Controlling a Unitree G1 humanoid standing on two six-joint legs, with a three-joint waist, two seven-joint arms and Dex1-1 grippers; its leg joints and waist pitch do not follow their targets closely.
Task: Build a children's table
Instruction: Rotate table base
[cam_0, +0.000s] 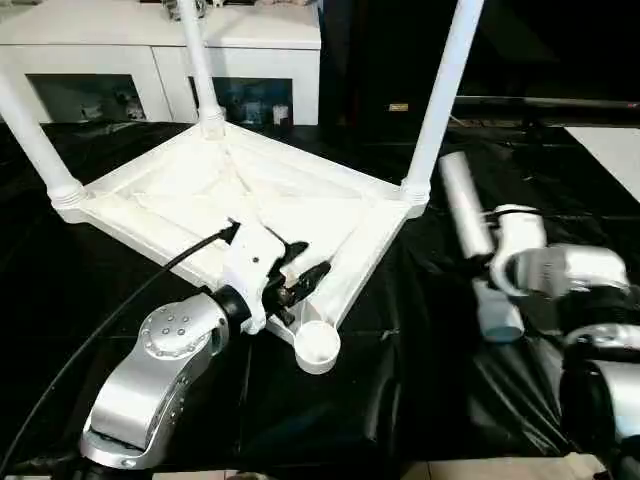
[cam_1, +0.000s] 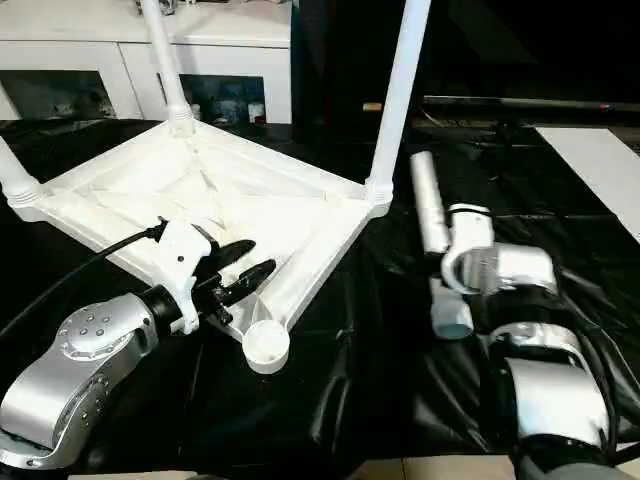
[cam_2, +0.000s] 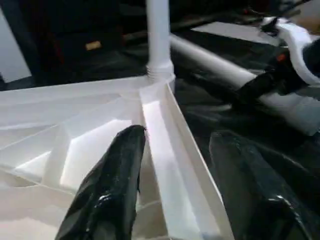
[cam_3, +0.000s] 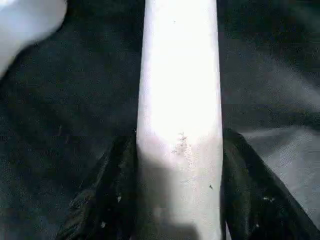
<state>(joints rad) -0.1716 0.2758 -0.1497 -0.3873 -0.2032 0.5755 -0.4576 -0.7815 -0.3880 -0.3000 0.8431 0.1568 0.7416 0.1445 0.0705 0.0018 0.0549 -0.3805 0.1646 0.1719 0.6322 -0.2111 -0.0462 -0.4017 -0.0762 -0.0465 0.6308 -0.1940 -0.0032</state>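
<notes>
Between the right pincer's (cam_3: 175, 210) fingers lies a leg (cam_3: 180, 100).

Upright legs (cam_0: 445, 95) cropped above.

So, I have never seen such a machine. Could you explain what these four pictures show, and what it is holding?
A two-armed robot is building a small table. Two pictures come from cameras on its head, two from its wrists. The white tabletop lies upside down on a black sheet, with three legs already standing in its corners and the near corner socket empty. The left gripper has its fingers either side of the tabletop's rim. The right gripper has its fingers around the fourth leg, which lies on the sheet.
</notes>
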